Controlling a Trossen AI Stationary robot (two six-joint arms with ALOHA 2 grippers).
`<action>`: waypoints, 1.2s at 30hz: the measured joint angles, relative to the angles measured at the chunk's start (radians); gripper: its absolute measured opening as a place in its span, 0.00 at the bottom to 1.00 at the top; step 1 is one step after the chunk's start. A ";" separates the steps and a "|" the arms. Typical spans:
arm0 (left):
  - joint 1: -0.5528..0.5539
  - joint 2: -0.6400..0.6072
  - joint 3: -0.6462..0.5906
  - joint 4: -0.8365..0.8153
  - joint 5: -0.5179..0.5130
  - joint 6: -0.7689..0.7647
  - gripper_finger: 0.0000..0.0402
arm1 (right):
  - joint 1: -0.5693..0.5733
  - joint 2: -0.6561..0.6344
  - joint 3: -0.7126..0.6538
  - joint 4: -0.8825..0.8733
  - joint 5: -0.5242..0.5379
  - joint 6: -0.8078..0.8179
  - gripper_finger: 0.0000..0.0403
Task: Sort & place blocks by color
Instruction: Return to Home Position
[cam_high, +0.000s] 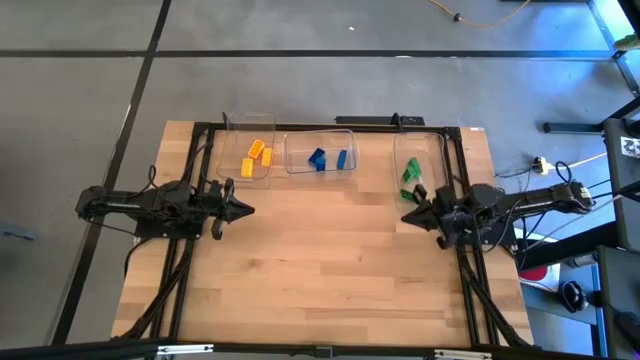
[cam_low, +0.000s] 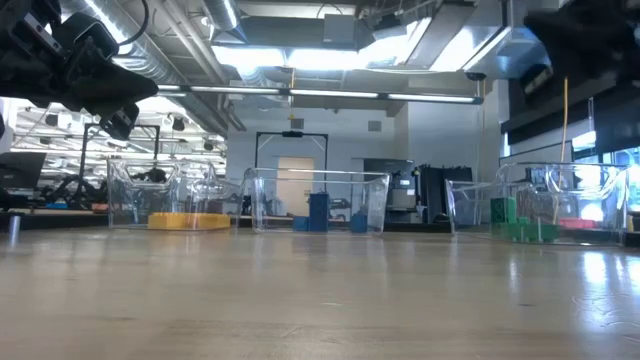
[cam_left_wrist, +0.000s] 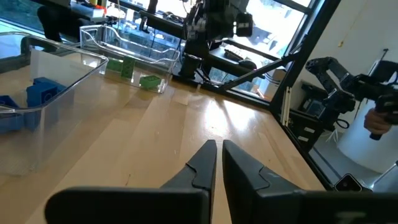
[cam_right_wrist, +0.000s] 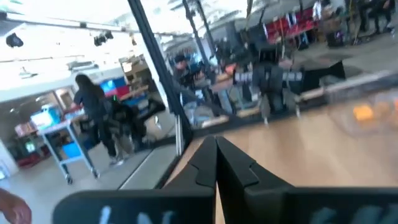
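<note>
Yellow blocks (cam_high: 257, 158) lie in the left bin (cam_high: 232, 135), one of three clear bins in a row along the far side of the wooden table (cam_high: 320, 280). Blue blocks (cam_high: 318, 158) sit in the middle bin (cam_high: 296, 150), and green blocks (cam_high: 410, 175) in the right bin (cam_high: 430, 155). No block lies loose on the tabletop. The left gripper (cam_high: 250, 210) hovers near the table's left edge, in front of the left bin and pointing inward. Its fingers (cam_left_wrist: 202, 165) are drawn together to a thin slit and grip nothing. The right gripper (cam_high: 404, 217) hangs just in front of the right bin, facing the left one across the bare middle. Its fingers (cam_right_wrist: 205, 165) are pressed together, also with nothing between them.
</note>
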 joint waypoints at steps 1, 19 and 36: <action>0.000 0.000 0.000 0.000 0.000 0.000 0.05 | 0.004 -0.005 -0.027 0.012 0.001 0.004 0.00; 0.000 0.000 0.000 0.000 0.000 0.000 0.01 | -0.040 -0.257 -0.048 -0.370 -0.091 -0.158 0.01; 0.000 0.000 0.000 0.000 -0.009 0.000 0.05 | -0.040 -0.250 -0.048 -0.370 -0.089 -0.154 0.03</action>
